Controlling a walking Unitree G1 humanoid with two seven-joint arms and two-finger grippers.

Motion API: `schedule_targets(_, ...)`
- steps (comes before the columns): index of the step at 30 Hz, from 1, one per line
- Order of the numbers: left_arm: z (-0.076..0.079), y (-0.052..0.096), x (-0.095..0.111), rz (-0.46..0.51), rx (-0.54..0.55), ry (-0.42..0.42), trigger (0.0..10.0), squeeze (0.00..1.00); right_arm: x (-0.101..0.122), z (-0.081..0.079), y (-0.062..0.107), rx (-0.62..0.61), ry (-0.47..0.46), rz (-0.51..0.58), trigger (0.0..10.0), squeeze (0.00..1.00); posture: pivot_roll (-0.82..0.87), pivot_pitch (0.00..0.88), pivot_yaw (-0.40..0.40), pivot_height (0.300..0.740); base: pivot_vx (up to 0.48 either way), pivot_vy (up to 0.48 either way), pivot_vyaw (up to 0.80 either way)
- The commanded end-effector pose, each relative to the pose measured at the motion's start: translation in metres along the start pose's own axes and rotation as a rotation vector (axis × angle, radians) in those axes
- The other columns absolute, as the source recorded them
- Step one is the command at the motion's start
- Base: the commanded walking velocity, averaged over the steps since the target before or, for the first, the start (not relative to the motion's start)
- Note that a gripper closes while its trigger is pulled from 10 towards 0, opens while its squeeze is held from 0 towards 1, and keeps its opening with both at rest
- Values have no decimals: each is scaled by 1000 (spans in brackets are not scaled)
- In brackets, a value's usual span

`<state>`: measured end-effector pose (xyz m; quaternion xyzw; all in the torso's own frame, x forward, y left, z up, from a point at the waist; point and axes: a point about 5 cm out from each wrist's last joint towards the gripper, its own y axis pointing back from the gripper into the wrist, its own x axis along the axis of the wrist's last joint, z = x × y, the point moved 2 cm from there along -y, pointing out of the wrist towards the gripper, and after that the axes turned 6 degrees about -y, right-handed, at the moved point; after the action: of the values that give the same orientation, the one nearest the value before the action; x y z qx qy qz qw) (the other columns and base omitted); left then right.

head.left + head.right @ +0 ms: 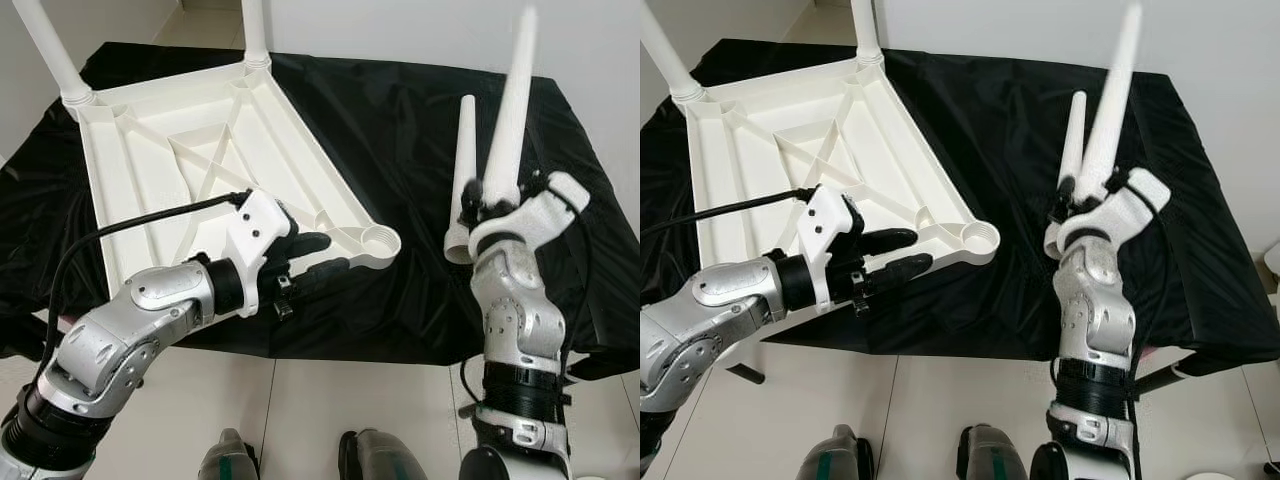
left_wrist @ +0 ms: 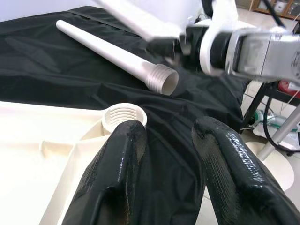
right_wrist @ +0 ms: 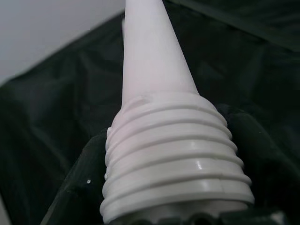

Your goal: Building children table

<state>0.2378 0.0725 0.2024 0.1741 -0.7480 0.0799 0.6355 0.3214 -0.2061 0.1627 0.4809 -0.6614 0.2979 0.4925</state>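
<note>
A white plastic tabletop (image 1: 200, 160) lies upside down on the black cloth, with two white legs (image 1: 50, 50) standing in its far corners. Its near right corner socket (image 1: 381, 240) is bare. My left gripper (image 1: 322, 256) hovers open just in front of that corner, with nothing between its fingers (image 2: 122, 159). My right gripper (image 1: 497, 205) is shut on a third white leg (image 1: 510, 110), held nearly level above the cloth's right side, threaded end (image 3: 173, 159) towards the wrist. Another loose leg (image 1: 463, 170) lies on the cloth just left of it.
The black cloth (image 1: 400, 120) covers a low table whose front edge runs just past my arms. White tile floor and my feet (image 1: 230, 460) are below. A white wall stands behind. A metal stand with cables (image 2: 276, 117) sits off the table's right.
</note>
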Motion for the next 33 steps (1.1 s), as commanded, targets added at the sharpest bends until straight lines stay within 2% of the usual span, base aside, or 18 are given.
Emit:
schedule_targets(1, 2, 1, -1, -10, -10, 1, 10000, 0, -2, -1, 0, -9, 15, 0, 10000, 0, -74, 81, 12, 740, 0, 0, 0)
schedule_targets(6, 2, 1, -1, -12, -11, 4, 10000, 0, -7, 0, -1, -14, 20, -18, 10000, 0, -73, 82, 12, 740, 0, 0, 0)
schedule_targets(7, 2, 3, -2, -20, -7, 6, 10000, 0, -20, 8, -3, -44, 80, -62, 10000, 0, -61, 96, 2, 740, 0, 0, 0)
schedule_targets(11, 0, 6, -5, -30, 2, 6, 10000, 0, -29, 12, -5, -34, 112, -99, 10000, 0, -49, 106, -10, 740, 0, 0, 0)
schedule_targets(15, -4, 10, -12, -63, 22, -8, 10000, 0, -38, 10, -7, -13, 125, -141, 10000, 0, -42, 116, -18, 740, 0, 0, 0)
schedule_targets(17, -6, 11, -13, -66, 31, -2, 10000, 0, -44, 9, -8, -2, 86, -182, 10000, 0, -37, 122, -23, 740, 0, 0, 0)
schedule_targets(19, -7, 12, -13, -66, 37, 2, 10000, 0, -49, 2, -8, 48, 105, -208, 10000, 0, -34, 126, -25, 740, 0, 0, 0)
schedule_targets(21, -8, 14, -13, -72, 51, 3, 10000, 0, -54, -5, -7, 99, 72, -239, 10000, 0, -32, 129, -26, 740, 0, 0, 0)
schedule_targets(23, -9, 15, -14, -76, 61, 4, 10000, 0, -56, -6, -8, 101, 77, -241, 10000, 0, -27, 133, -30, 740, 0, 0, 0)
schedule_targets(26, -10, 17, -14, -77, 70, 4, 10000, 0, -56, 1, -10, 42, 104, -222, 10000, 0, -21, 133, -33, 740, 0, 0, 0)
schedule_targets(29, -10, 20, -14, -77, 78, 5, 10000, 0, -50, 17, -12, -71, 91, -176, 10000, 0, -20, 131, -30, 740, 0, 0, 0)
schedule_targets(33, -10, 21, -14, -77, 83, 8, 10000, 0, -47, 25, -10, -128, 58, -126, 10000, 0, -20, 131, -26, 740, 0, 0, 0)
